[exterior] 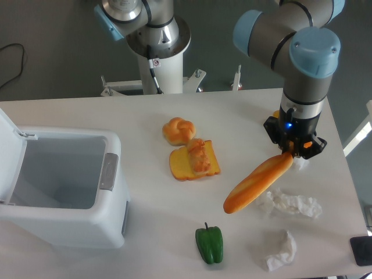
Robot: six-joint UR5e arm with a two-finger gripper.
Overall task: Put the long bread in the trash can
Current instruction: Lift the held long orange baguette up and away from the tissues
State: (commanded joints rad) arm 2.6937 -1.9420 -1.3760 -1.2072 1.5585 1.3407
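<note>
The tool [289, 152] gripped the bread [258, 182] by its upper end, loaf slanting down-left over the tabletop [232, 116], well right of the open can [64, 197] at the left edge

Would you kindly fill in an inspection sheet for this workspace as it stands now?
Surface: white table, no spills seen.
Job's things: baguette tilted, upper end in the gripper; trash can at left, lid open, looks empty.
Clutter: bun, toast slice with a small piece on it, green pepper, three crumpled tissues.
Grippers: gripper shut on baguette.
Cables: black cable on the floor, far left.
Surroundings: grey floor; dark object at right edge.
</note>
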